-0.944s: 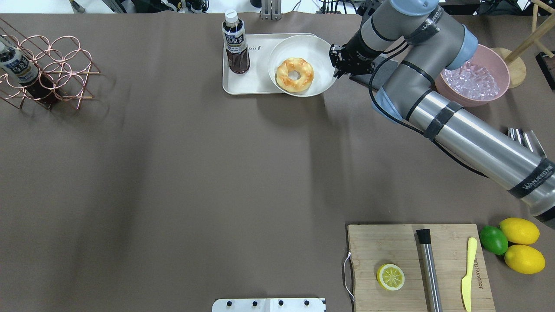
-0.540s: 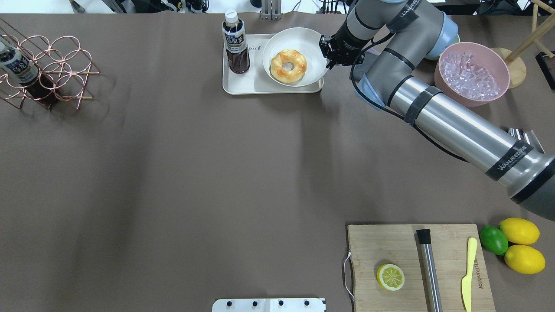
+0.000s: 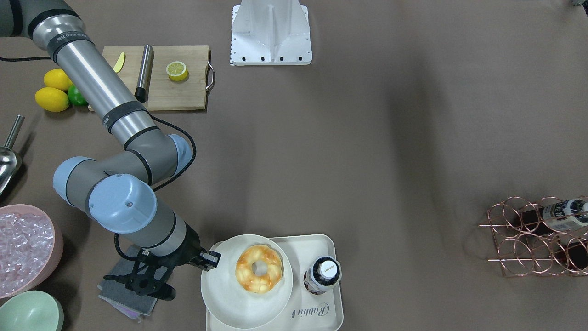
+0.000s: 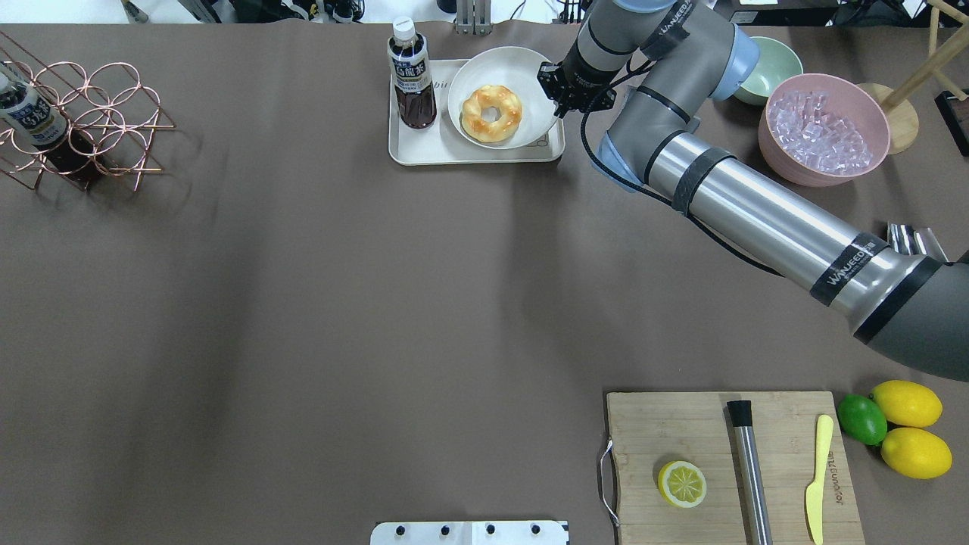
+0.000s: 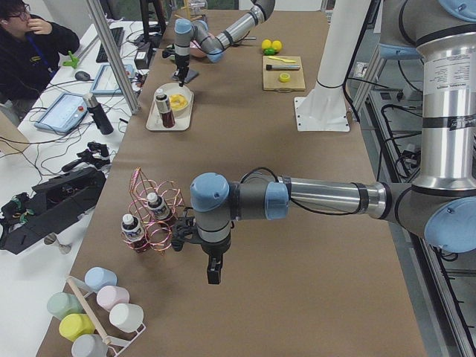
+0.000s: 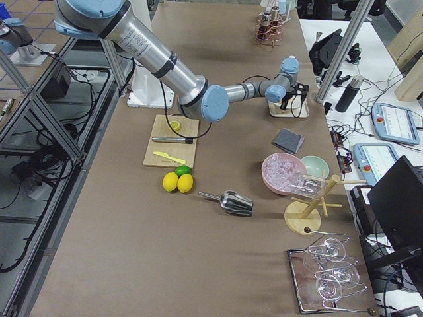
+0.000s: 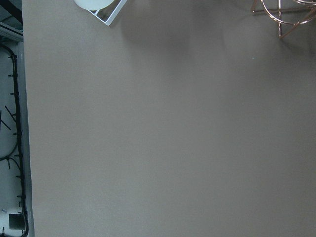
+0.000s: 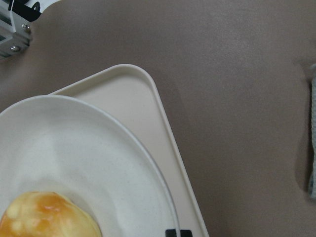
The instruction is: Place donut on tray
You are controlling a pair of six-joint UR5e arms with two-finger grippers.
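Observation:
The donut (image 4: 491,113) lies on a round off-white plate (image 4: 484,64). My right gripper (image 4: 551,87) is shut on the plate's right rim and holds it over the right part of the cream tray (image 4: 424,147). I cannot tell whether the plate touches the tray. In the front-facing view the donut (image 3: 258,268) and plate (image 3: 229,294) overlap the tray (image 3: 328,317), and the right gripper (image 3: 209,261) pinches the rim. The right wrist view shows the donut's edge (image 8: 44,217) and the tray corner (image 8: 128,98). My left gripper (image 5: 213,277) hangs near the copper rack; I cannot tell its state.
A dark tea bottle (image 4: 411,76) stands on the tray's left part. A pink bowl of ice (image 4: 824,129) and a green bowl (image 4: 768,64) sit to the right. A grey cloth (image 3: 124,294) lies under the right wrist. A copper rack (image 4: 83,125) stands far left, a cutting board (image 4: 681,424) near right.
My right gripper has carried the plate with the donut to the left and a little farther back, so it now sits more fully over the tray.

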